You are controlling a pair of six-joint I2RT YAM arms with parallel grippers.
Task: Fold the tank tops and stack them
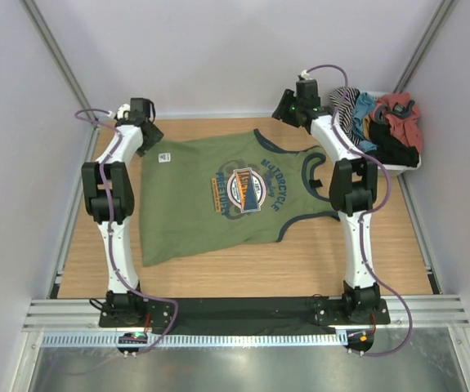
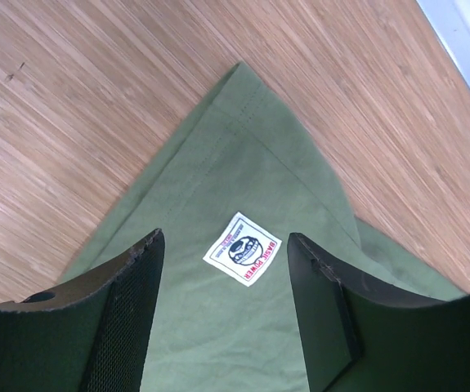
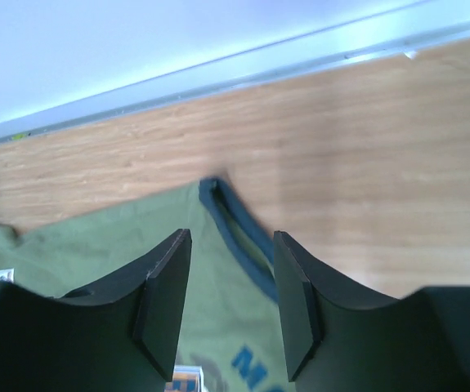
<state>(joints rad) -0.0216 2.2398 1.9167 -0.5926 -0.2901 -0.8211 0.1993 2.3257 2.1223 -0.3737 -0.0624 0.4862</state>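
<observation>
**Left gripper** (image 1: 151, 133) (image 2: 224, 245): two black fingers, the inner face of one ribbed. Jaws spread and released, poised over the far left hem corner of the olive tank top. It is not touching the cloth.

**Label** (image 2: 243, 249): small white square patch printed in dark ink, sewn at a slant near that hem corner.

**Olive tank top** (image 1: 218, 204): soft matte green knit, laid nearly flat at mid-worktop, hem to the left and neck to the right. The hem has a stitched seam line. The near right edge is slightly rumpled.

**Chest print** (image 1: 245, 189): oval badge in blue, orange and white, with blue lettering arched beside it.

**Trim** (image 3: 235, 224): dark grey-blue ribbed binding around the neck and armholes, forming narrow loop straps.

**Worktop** (image 1: 300, 261): pale wood with fine straight grain, rectangular.

**Right gripper** (image 1: 286, 109) (image 3: 232, 237): black fingers with flat pads. Jaws parted and released, above the far underarm corner of the tank top.

**Bin** (image 1: 405, 168): white and shallow, at the far right corner, on the wood.

**Heap in bin**: a striped garment (image 1: 347, 106), a teal garment (image 1: 366, 110) and a red garment (image 1: 400, 110), all crumpled together. A black top (image 1: 394, 149) lies at the near side, its cut not discernible.
</observation>
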